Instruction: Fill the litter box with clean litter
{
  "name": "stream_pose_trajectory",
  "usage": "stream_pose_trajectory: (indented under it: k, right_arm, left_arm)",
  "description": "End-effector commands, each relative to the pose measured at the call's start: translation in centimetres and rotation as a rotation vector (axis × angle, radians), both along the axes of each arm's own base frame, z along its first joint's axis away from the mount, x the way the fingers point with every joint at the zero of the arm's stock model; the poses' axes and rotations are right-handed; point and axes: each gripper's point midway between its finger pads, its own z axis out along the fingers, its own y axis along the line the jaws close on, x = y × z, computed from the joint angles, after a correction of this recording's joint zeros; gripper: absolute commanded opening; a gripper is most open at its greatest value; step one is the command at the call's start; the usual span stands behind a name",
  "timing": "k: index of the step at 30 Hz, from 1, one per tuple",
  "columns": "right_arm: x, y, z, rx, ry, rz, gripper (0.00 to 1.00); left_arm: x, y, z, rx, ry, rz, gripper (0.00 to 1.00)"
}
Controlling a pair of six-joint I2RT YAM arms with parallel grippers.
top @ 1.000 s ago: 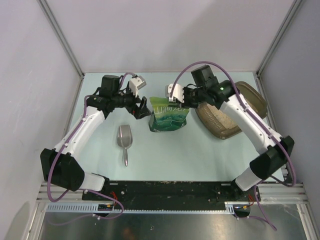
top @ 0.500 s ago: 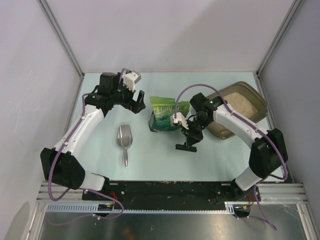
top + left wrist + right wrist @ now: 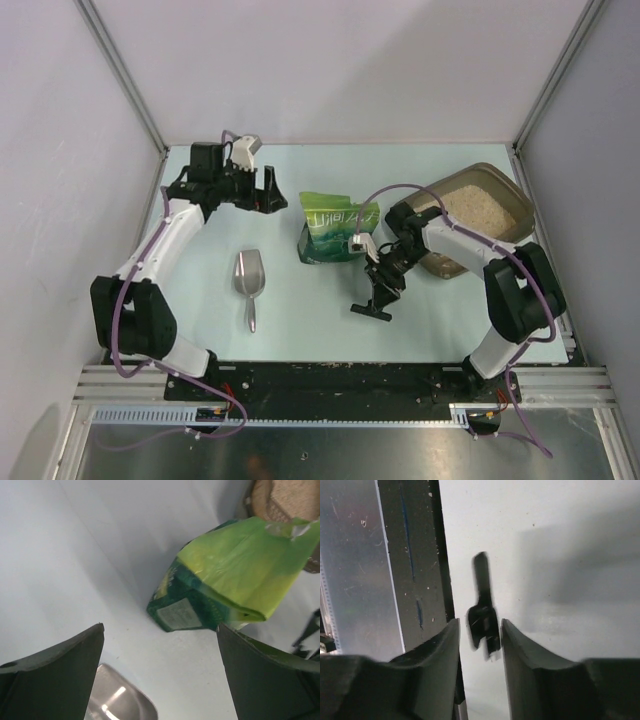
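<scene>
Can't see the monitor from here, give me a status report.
Left gripper open, empty. Right gripper open, empty. Litter box holds litter. Green bag upright nearby; scoop on table.

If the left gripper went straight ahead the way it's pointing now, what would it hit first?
Probably the green bag, which stands ahead of the open left gripper; depth is hard to judge.

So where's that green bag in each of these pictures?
Top external: the green bag stands near the centre of the picture.
Left wrist: the bag sits right of centre, in the upper half.
Right wrist: not in it.
Shared landmark: the litter box, just right of the bag from above, shows at the top right corner of the left wrist view.
</scene>
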Motion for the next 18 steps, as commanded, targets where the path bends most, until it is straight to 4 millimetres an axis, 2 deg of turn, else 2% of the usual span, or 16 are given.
stream_pose_trajectory:
  k: [1,4,8,11,12,13,15,16,18]
  right_arm:
    - [1.0,0.2,-0.4,0.016,0.011,-0.061,0.53]
    - [2.4,-0.4,0.8,0.017,-0.043,-0.108,0.64]
    - [4.1,-2.3,3.2,0.014,-0.143,-0.188,0.72]
    - [5.4,-2.9,6.7,0.059,-0.205,-0.287,0.78]
    - [5.6,-2.9,7.8,0.077,-0.215,-0.312,0.85]
    - [5.6,-2.8,10.1,0.111,-0.250,-0.351,0.96]
    - [6.6,-2.6,12.6,0.157,-0.329,-0.407,0.99]
    - [6.8,-2.7,14.4,0.189,-0.390,-0.437,1.00]
    - [9.2,-3.1,16.9,0.212,-0.485,-0.573,1.00]
  left_arm:
    - [-0.5,-2.2,1.6,-0.175,0.050,-0.034,0.98]
    - [-1.0,-2.9,2.3,-0.247,0.086,-0.060,0.99]
    - [-1.0,-3.0,2.8,-0.300,0.122,-0.029,0.99]
    - [-0.4,-2.4,3.2,-0.341,0.141,0.015,0.99]
    - [0.0,-1.9,3.2,-0.354,0.146,0.033,0.99]
    - [0.3,-1.8,3.3,-0.367,0.155,0.042,0.99]
    - [0.9,-1.7,3.3,-0.412,0.189,0.049,0.99]
    - [1.1,-1.9,3.3,-0.421,0.195,0.047,0.99]
    - [1.4,-2.3,3.3,-0.456,0.226,0.045,0.99]
